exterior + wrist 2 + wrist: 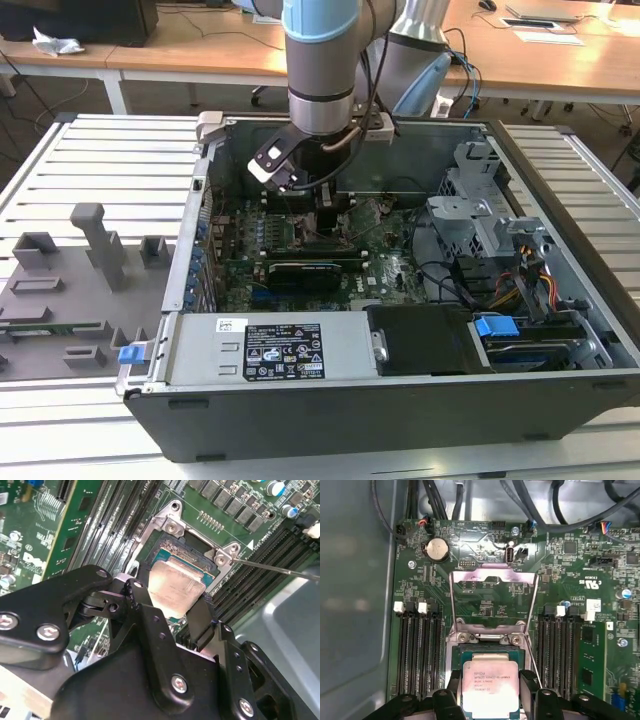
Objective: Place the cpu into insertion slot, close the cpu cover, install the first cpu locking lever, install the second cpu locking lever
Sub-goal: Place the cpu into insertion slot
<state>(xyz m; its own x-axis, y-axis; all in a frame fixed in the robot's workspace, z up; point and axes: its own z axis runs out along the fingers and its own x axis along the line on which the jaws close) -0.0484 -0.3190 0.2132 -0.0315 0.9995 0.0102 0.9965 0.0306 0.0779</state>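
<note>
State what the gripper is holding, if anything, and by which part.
The gripper holds the cpu by two opposite side edges, one finger against each, just over the insertion slot.

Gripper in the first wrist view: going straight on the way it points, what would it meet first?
Likely the insertion slot, directly beneath the cpu the gripper holds; their gap is unclear.

An open computer case (350,420) stood on the slatted surface (110,160). Inside it lay a power box (270,350) and a blue clip (497,327); beside it, on the exterior view's left, a grey tray (60,290).
</note>
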